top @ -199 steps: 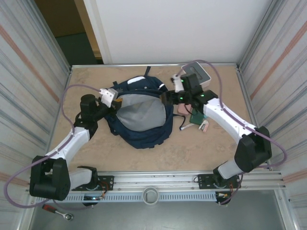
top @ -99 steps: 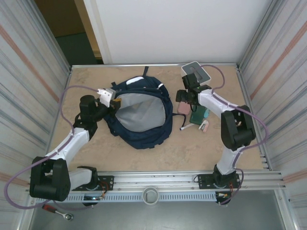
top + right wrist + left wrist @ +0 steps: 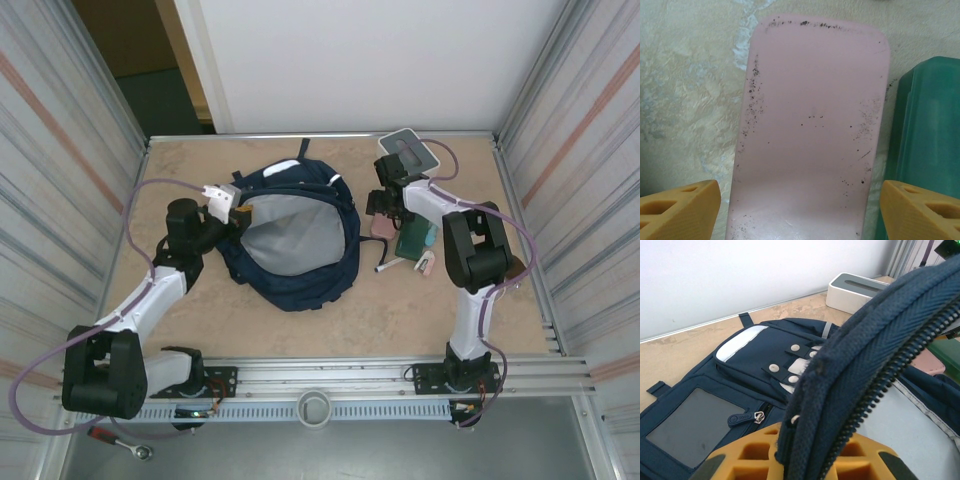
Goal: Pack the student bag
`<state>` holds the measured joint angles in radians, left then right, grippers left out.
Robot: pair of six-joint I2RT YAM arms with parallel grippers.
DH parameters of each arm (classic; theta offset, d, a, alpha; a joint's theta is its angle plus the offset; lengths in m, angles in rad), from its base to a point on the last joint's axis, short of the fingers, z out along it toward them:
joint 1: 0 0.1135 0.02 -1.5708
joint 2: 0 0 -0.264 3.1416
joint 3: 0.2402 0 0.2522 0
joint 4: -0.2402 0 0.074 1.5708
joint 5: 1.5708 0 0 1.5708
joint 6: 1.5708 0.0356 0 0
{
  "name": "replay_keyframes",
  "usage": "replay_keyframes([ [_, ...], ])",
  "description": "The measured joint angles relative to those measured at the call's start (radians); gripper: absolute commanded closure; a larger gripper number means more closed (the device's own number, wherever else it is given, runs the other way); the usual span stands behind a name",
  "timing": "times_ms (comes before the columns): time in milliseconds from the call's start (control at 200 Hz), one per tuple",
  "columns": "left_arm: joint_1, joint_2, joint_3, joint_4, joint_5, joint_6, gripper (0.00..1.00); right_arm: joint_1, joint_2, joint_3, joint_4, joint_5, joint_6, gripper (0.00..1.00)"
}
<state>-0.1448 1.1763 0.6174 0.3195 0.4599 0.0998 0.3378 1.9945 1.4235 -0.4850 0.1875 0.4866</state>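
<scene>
Moved since a second ago: the right arm, folded back from the bag's 3 o'clock rim with its elbow drawn in from the table's 4 o'clock edge. The right gripper now hangs over the loose items at the bag's 3 o'clock. Left arm and bag sit much as before.

1. Student bag: large navy-blue fabric backpack with pale grey lining and white patches with snap tabs on the front pocket. It lies near the table's centre, a little toward 9 o'clock, with its mouth gaping upward and the lining exposed.

2. Left gripper: clenched on the bag's zippered rim at its 9 to 10 o'clock side. In the left wrist view the orange fingers pinch the navy zipper tape, held above the front pocket.

3. Right gripper: released, jaws wide. In the right wrist view its orange fingertips stand on either side of entry 4, with a sliver of table between on each side.

4. Flat pink slab: rounded corners, dark speckled smudges along the edges. It lies on the beige mottled table.

5. Teal plastic case: just beside the slab, at its 3 o'clock in the wrist view. Whether they touch cannot be told.

6. White rectangular box with grey top: at the table's 1 o'clock corner, well apart from the bag.

7. Slim white pen: at the bag's 4 o'clock.
</scene>
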Motion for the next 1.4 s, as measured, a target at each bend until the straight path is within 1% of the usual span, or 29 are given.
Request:
replay_keyframes([
  [135,0.0,0.001,0.0,0.0,0.0,0.0,1.0,-0.001,0.003,0.012,-0.022,0.0,-0.001,0.2],
  [321,0.0,0.002,0.0,0.0,0.0,0.0,1.0,-0.002,0.052,0.072,-0.054,0.0,-0.001,0.2],
  [481,0.0,0.002,0.0,0.0,0.0,0.0,1.0,0.007,0.082,0.111,-0.09,0.023,-0.012,0.24],
  [606,0.0,0.004,0.0,0.0,0.0,0.0,1.0,0.024,0.103,0.145,-0.103,0.025,-0.042,0.26],
  [711,0.0,0.006,0.0,0.0,0.0,0.0,1.0,0.058,0.107,0.151,-0.097,0.02,-0.074,0.27],
  [817,0.0,0.009,0.0,-0.001,0.0,0.0,1.0,0.076,0.107,0.151,-0.093,0.018,-0.085,0.24],
  [887,0.0,0.01,0.0,0.0,0.001,0.0,1.0,0.073,0.107,0.151,-0.093,0.018,-0.089,0.2],
  [967,0.0,0.011,0.0,0.0,0.001,0.0,1.0,0.06,0.107,0.151,-0.092,0.008,-0.088,0.18],
  [1278,0.0,0.021,0.0,0.0,0.004,0.0,1.0,0.035,0.121,0.143,-0.08,-0.064,-0.079,0.18],
  [1343,0.0,0.023,0.0,0.0,0.004,0.0,1.0,0.035,0.13,0.143,-0.078,-0.076,-0.076,0.2],
  [1403,0.0,0.023,0.0,0.0,0.005,0.0,1.0,0.033,0.136,0.143,-0.077,-0.08,-0.076,0.25],
])
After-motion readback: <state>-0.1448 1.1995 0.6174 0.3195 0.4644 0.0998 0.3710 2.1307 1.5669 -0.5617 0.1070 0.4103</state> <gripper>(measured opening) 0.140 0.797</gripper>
